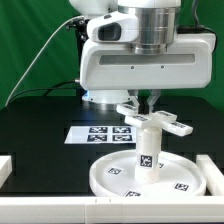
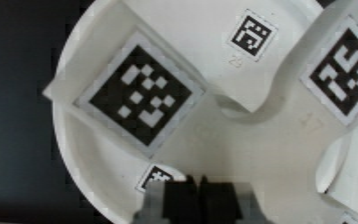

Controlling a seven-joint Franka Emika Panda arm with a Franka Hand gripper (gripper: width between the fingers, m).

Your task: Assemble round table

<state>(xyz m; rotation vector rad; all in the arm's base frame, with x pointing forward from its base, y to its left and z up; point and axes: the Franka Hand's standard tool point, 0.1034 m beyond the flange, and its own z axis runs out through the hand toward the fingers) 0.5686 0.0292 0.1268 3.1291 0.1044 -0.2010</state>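
The large round rimmed disc (image 1: 112,176) lies flat on the black table at the front. The short post (image 1: 147,150) stands upright at its middle. The cross-shaped piece (image 1: 158,120) sits on top of the post, its arms tilted. My gripper (image 1: 147,101) hangs straight above the cross, its fingertips just at the cross's back arm. In the wrist view the fingers (image 2: 172,203) stand together with nothing showing between them, over the cross's tagged arms (image 2: 144,95) and the disc (image 2: 87,30).
The marker board (image 1: 100,133) lies behind the disc. White edge rails stand at the exterior view's left (image 1: 5,168) and right (image 1: 212,170). A green curtain hangs behind the arm.
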